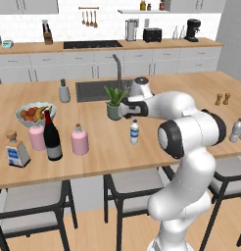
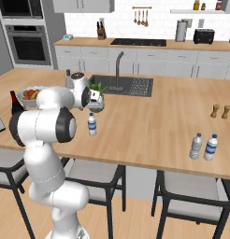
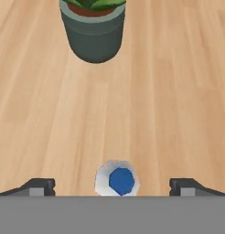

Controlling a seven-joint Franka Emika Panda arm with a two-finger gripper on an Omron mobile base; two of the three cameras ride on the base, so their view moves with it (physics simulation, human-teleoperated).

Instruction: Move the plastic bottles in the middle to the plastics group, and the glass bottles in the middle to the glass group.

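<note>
The small clear plastic bottle [image 1: 134, 131] [image 2: 92, 124] with a blue label stands mid-counter. My gripper [image 1: 132, 115] [image 2: 92, 108] hangs just above it, open and holding nothing. In the hand view the bottle's top [image 3: 117, 179] lies between the wide-apart fingertips [image 3: 39, 186], seen from above. At the left end stand the dark wine bottle [image 1: 52, 137], two pink bottles [image 1: 37, 136] [image 1: 80, 140] and the square cork-stoppered bottle [image 1: 16, 151]. The plastics group [image 1: 236, 130] [image 2: 203, 146] stands at the right end.
A potted plant [image 1: 114, 105] [image 3: 92, 32] stands just beyond the bottle. A fruit bowl [image 1: 35, 113] sits behind the glass bottles. The sink [image 2: 121, 85] lies further back, and brown shakers [image 2: 220, 111] stand to the right. Stools line the near counter edge.
</note>
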